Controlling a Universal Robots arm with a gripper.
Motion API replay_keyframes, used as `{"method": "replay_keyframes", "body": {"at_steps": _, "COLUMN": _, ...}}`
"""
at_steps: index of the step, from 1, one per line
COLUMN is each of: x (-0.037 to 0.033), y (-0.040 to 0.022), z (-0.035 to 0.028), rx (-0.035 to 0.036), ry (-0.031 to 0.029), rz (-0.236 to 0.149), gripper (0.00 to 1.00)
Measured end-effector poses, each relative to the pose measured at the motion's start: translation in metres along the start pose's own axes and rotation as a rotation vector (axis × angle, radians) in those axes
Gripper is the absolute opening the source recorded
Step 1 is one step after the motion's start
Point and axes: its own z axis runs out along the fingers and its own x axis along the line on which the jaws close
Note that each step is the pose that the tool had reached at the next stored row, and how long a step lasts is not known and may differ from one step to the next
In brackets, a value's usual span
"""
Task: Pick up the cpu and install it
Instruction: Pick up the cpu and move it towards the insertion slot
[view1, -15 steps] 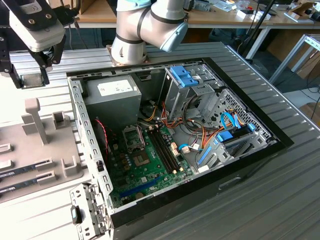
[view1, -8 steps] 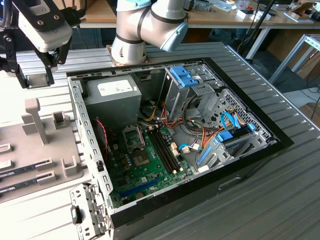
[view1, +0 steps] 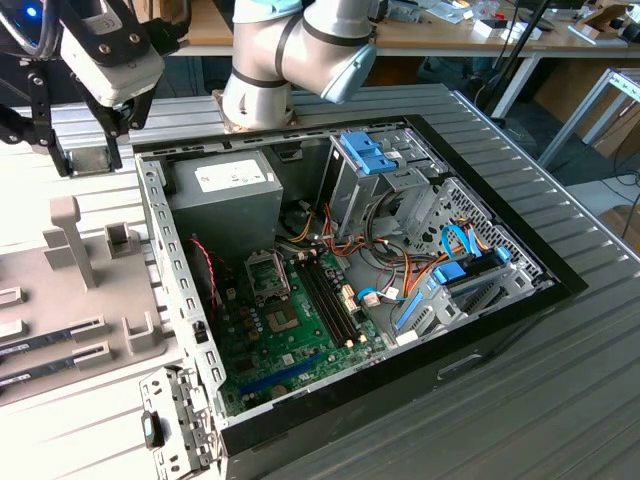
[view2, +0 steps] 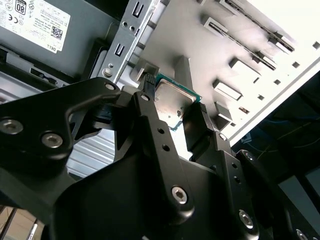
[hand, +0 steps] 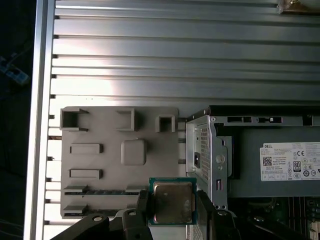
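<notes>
The cpu (hand: 173, 201), a small square chip with a dull metal top and a thin green rim, is pinched by its edges between my gripper's black fingers (hand: 142, 201). My gripper (hand: 173, 203) is shut on it, and the second wrist view shows the same hold on the cpu (view2: 172, 99) by the gripper (view2: 172, 106). In the exterior view the gripper (view1: 118, 118) hangs above the table at the far left corner of the open computer case (view1: 560, 280), beside the grey fixture plate (view1: 90, 300). The open socket (view1: 268, 275) lies on the green motherboard (view1: 290, 340).
The grey power-supply box (view1: 225, 190) sits in the case's far-left corner beside the gripper. Memory sticks (view1: 50, 340) lie in slots of the fixture plate (hand: 120, 160). Blue drive brackets (view1: 365, 150) and cable bundles (view1: 400, 270) crowd the case's right side. The table (hand: 175, 50) is ribbed metal.
</notes>
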Motion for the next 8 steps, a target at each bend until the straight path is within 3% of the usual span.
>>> {"method": "replay_keyframes", "body": {"at_steps": 8, "x": -0.0095, "y": -0.0003, "z": 0.0021, "rx": -0.0001, "ry": 0.0, "rz": 0.0, "gripper": 0.47}}
